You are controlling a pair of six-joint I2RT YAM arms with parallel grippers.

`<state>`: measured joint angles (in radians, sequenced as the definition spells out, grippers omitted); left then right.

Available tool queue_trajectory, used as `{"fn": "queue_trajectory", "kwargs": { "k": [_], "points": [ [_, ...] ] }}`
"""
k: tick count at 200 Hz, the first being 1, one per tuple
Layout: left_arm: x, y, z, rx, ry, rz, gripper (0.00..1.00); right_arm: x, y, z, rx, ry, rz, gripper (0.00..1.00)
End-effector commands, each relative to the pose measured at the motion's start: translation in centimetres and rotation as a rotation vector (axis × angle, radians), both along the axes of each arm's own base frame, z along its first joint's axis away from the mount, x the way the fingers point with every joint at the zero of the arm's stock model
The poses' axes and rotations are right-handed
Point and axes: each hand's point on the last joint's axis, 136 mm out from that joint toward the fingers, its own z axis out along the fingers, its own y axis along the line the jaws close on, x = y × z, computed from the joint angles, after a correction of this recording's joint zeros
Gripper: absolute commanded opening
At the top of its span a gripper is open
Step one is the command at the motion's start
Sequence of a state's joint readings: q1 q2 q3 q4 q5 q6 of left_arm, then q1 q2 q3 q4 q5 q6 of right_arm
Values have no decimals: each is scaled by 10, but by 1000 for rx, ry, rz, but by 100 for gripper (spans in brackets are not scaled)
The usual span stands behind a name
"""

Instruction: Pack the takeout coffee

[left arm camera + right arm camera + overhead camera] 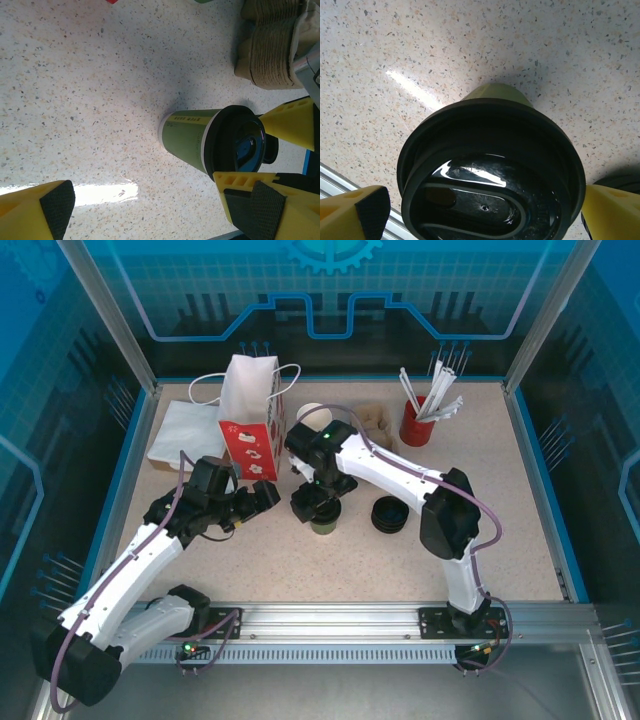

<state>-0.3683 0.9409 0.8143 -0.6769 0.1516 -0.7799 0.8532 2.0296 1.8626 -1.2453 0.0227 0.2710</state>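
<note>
Speckled cream tabletop (520, 540) inside a blue-lit enclosure, aluminium rail (330, 618) along the near edge.

Takeout coffee (325, 518) stands upright near table centre, black lid (490, 175) on. It sits between the red-and-white paper bag (250, 425) and a loose stack of black lids (390, 515), apart from both.

Right gripper (485, 215) is directly above the cup, jaws spread wide, one yellow finger either side of the lid rim. Can't tell if either finger touches the rim; no squeeze visible.

Left gripper (262, 496) is just left of the cup, well above the table, pointing at it. Jaws wide open, nothing held between them.

Writing:
- cup: one line of dark print on a lighter green band on the side wall, seen from the left wrist, too small to read
- lid: moulded sip hole and pinhole, no legible lettering
- bag: white pattern on the red lower half, not readable as text from above

Back of table: flat white bag (185, 435) left of the standing bag, brown pulp cup carriers (272, 55) stacked, red holder (416, 423) with white sticks at right rear.
</note>
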Motion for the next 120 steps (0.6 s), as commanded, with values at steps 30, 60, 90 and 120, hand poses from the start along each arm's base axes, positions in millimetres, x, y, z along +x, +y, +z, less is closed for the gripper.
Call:
{"fn": "queue_trajectory", "kwargs": {
  "k": [30,60,90,120],
  "points": [
    [-5,9,-5,38,5,9,95,-11,-1,-14,-51,31,37,100],
    [-5,10,-5,40,4,9,95,-11,-2,-18,-70,32,45,100],
    [-5,10,-4,44,1,7,95,-11,-2,-24,-81,39,47,100],
    [-5,10,-4,44,3,4,95,-13,-3,-29,-92,53,48,98]
  ]
}}
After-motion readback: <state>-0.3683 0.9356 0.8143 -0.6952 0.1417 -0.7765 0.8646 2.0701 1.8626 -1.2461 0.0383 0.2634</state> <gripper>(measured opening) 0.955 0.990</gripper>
